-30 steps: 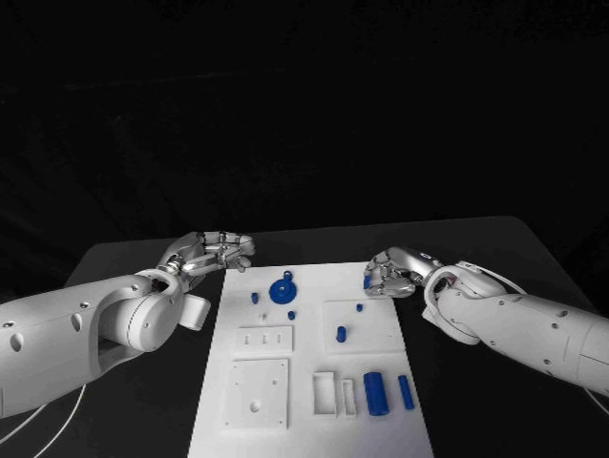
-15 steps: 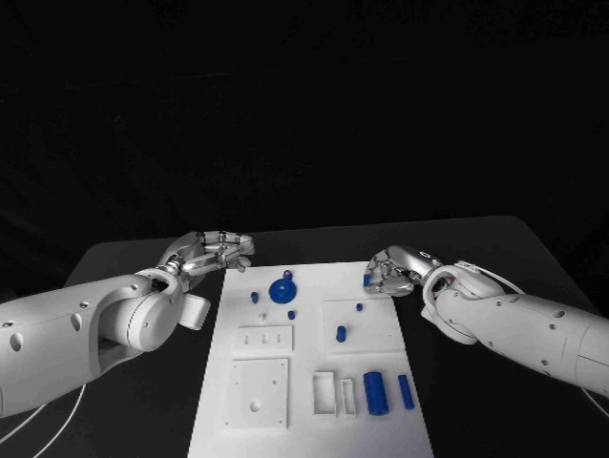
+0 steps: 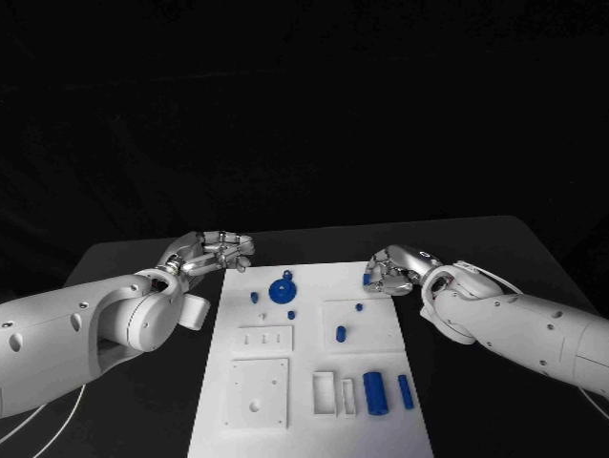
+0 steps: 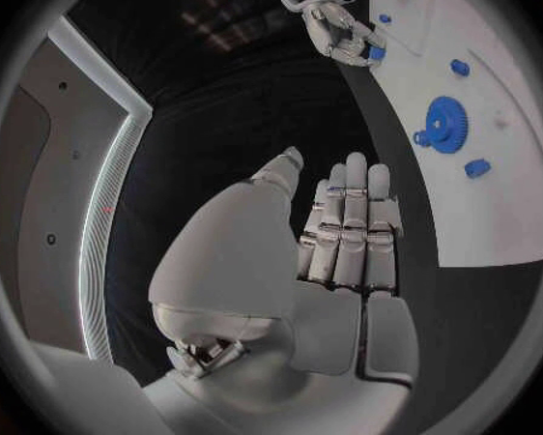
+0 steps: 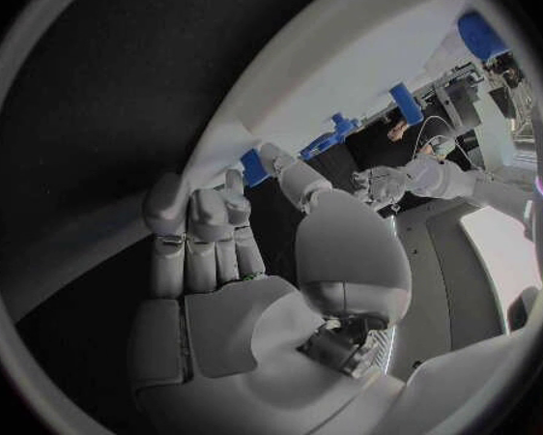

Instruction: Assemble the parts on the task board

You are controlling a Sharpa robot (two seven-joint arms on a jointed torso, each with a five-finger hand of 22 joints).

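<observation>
The white task board (image 3: 388,353) lies in the middle of the table. A blue gear (image 3: 284,287) sits near its far left, also seen in the left wrist view (image 4: 442,123). Small blue pegs (image 3: 341,333) lie around it, and two blue cylinders (image 3: 375,392) rest near the front right. My right hand (image 3: 392,268) hovers at the board's far right edge and pinches a small blue part (image 5: 253,167) between thumb and fingertip. My left hand (image 3: 211,252) is off the board's far left corner, fingers straight (image 4: 348,227) and holding nothing.
White blocks (image 3: 325,392) and square plates (image 3: 258,391) stand on the board's near half. Black table (image 3: 484,248) surrounds the board on both sides. The left wrist view shows my right hand (image 4: 334,31) beyond the board's edge (image 4: 392,155).
My right hand has stayed at the board's far edge with the small blue part. The left hand has stayed where it was.
</observation>
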